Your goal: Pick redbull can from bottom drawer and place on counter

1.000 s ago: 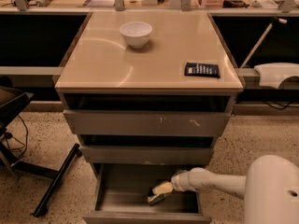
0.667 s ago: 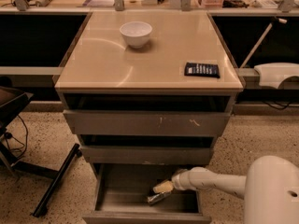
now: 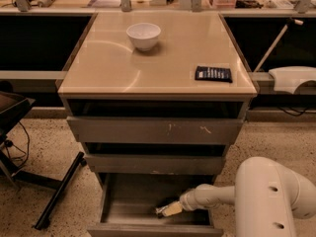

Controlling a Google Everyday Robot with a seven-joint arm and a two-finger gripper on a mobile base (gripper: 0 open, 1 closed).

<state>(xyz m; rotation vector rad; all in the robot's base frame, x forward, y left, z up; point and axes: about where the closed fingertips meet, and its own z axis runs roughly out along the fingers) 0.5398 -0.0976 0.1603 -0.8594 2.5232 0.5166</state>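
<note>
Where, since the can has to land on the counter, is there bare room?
The counter is bare across its front-left and middle, between the white bowl at back and the dark packet front-right. The gripper is down in the drawer at the redbull can.

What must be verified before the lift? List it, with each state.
1. Drawer pulled open: ok.
2. Tool down inside the drawer, at the can: ok.
3. Hold on the can secure: cannot tell.
4. Clearance under the drawer above for lifting out: cannot tell.
5. Free room on the counter between bowl and packet: ok.
</note>
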